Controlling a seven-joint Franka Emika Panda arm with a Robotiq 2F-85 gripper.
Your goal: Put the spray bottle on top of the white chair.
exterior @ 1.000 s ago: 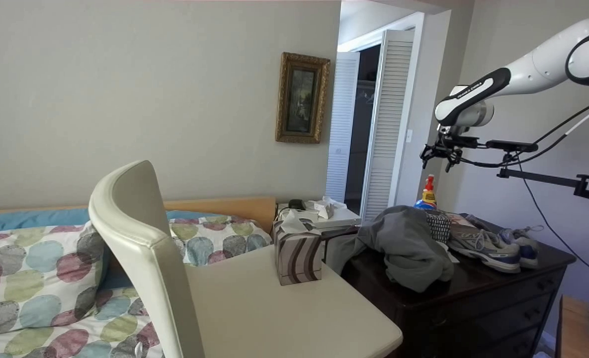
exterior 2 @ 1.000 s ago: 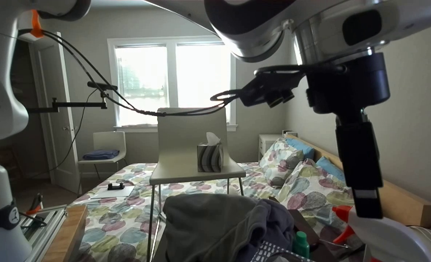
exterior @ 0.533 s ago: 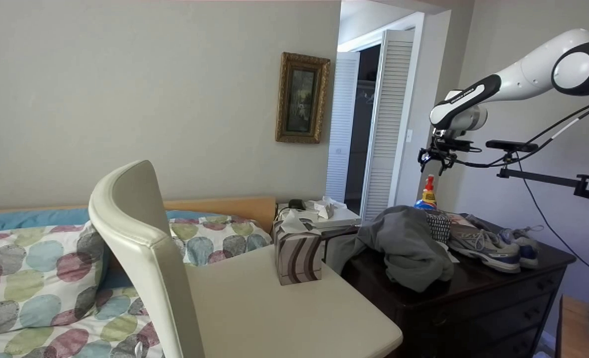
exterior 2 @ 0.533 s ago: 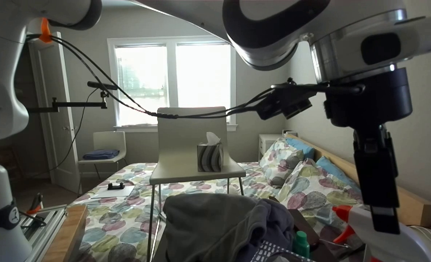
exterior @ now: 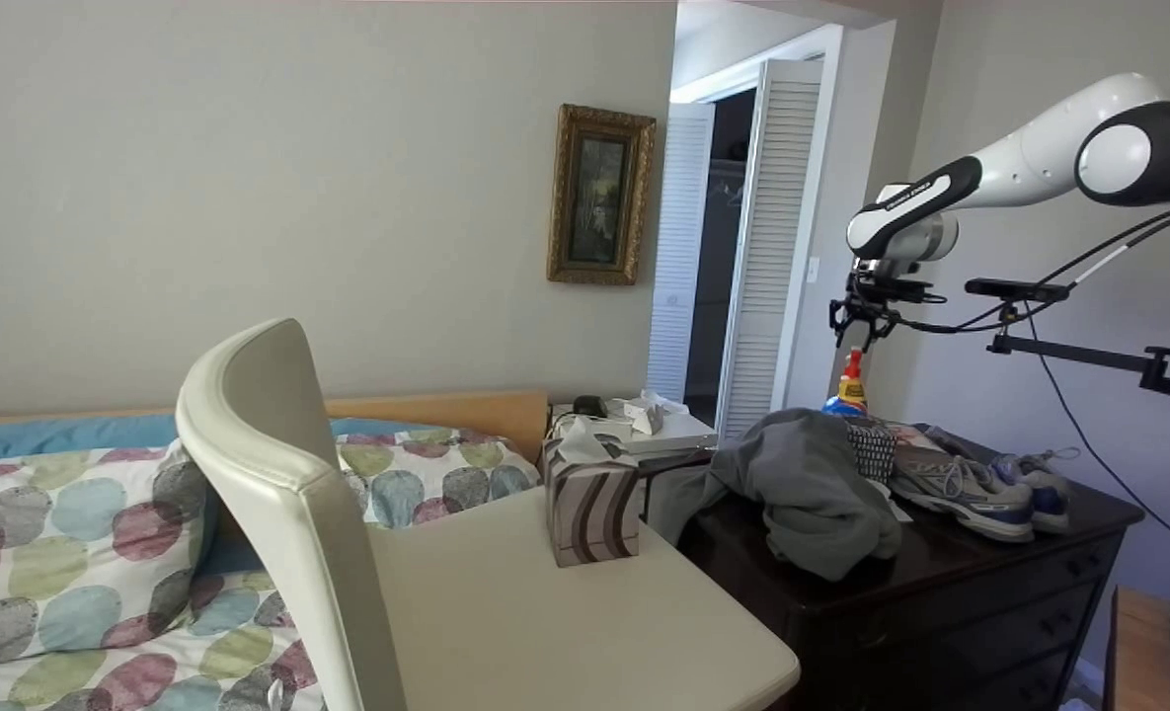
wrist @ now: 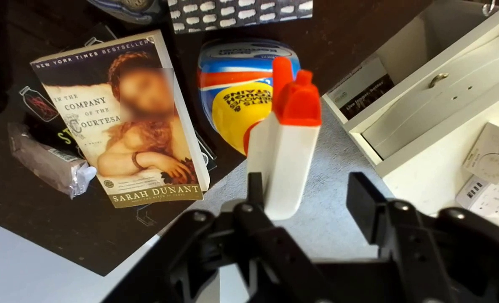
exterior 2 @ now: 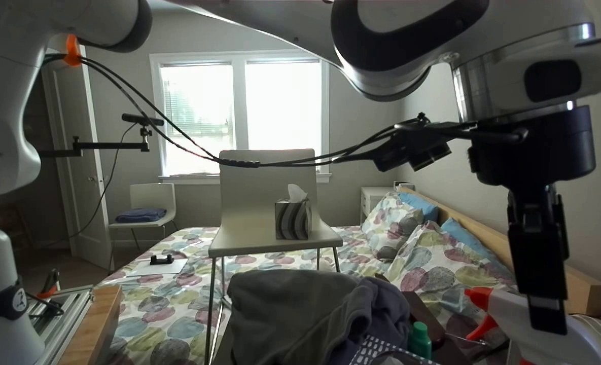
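Observation:
The spray bottle (exterior: 847,390) stands upright on the dark dresser; its blue body, yellow label and red nozzle show in the wrist view, where its white sprayer head (wrist: 291,164) reaches toward my jaws. My gripper (exterior: 852,346) hangs just above the bottle, pointing down. From the wrist, the gripper (wrist: 306,187) looks open, its jaws partly drawn in. The left finger overlaps the sprayer head's edge; whether they touch I cannot tell. A gap separates the head from the right finger (wrist: 365,206). In both exterior views the white chair (exterior: 565,632) is visible, its seat broad and flat.
A striped tissue box (exterior: 592,509) sits on the chair's seat. On the dresser (exterior: 920,592) are a grey cloth (exterior: 812,484), shoes (exterior: 960,484), a patterned box (wrist: 241,14) and a paperback book (wrist: 127,126). A green-capped bottle (exterior 2: 420,339) stands near the spray bottle.
My gripper has come down over the spray bottle, shifting slightly left in an exterior view. Its jaws have drawn closer together. The bottle stays in place.

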